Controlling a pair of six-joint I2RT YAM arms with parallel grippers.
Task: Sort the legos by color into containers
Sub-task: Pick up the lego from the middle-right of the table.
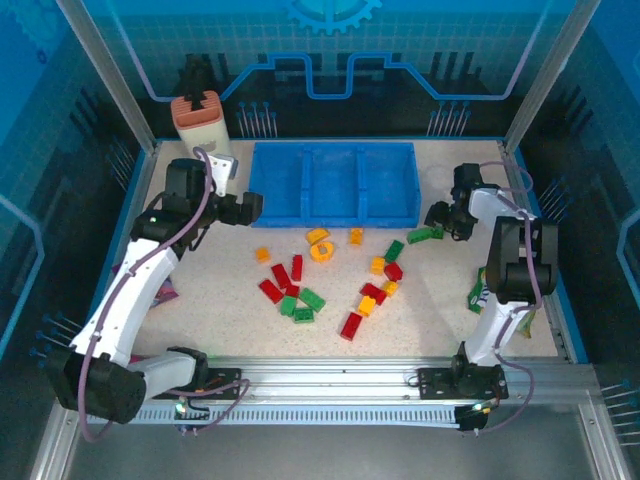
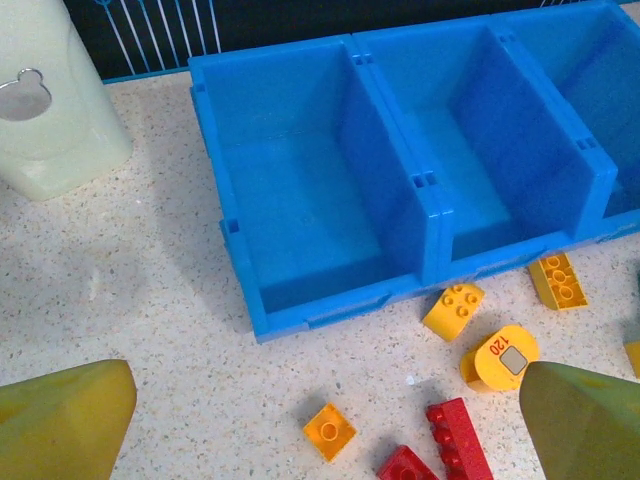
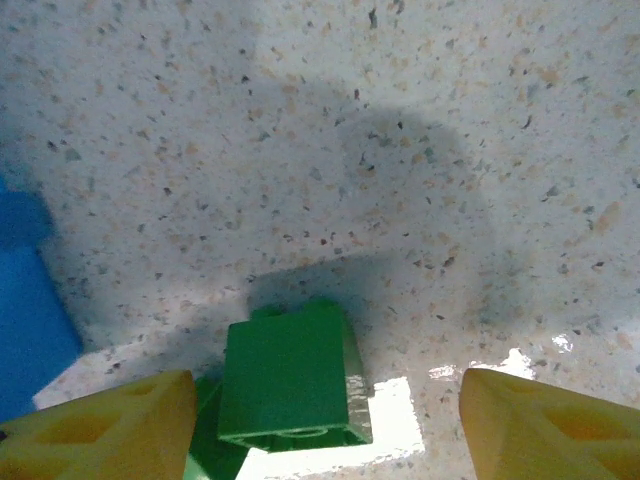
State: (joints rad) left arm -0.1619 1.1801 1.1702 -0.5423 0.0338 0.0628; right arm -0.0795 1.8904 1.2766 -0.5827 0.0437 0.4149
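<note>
Red, orange and green legos [image 1: 330, 275] lie scattered on the speckled table in front of the blue three-compartment tray, the containers [image 1: 333, 212]. All three compartments look empty. My right gripper [image 1: 443, 216] is low over a green brick [image 1: 425, 235]. In the right wrist view that green brick [image 3: 292, 385] sits between the yellow fingers [image 3: 100, 428], close to the left one, with a gap before the right one. My left gripper [image 1: 252, 207] hangs wide open by the tray's left front corner [image 2: 262, 322], above a small orange brick [image 2: 330, 432], holding nothing.
A beige bottle with an orange cap [image 1: 203, 125] stands left of the tray. A purple packet [image 1: 165, 292] lies under the left arm and a yellow-green bag [image 1: 478, 293] by the right arm. Red bricks [image 2: 460, 450] and a yellow round piece [image 2: 500, 357] lie nearby.
</note>
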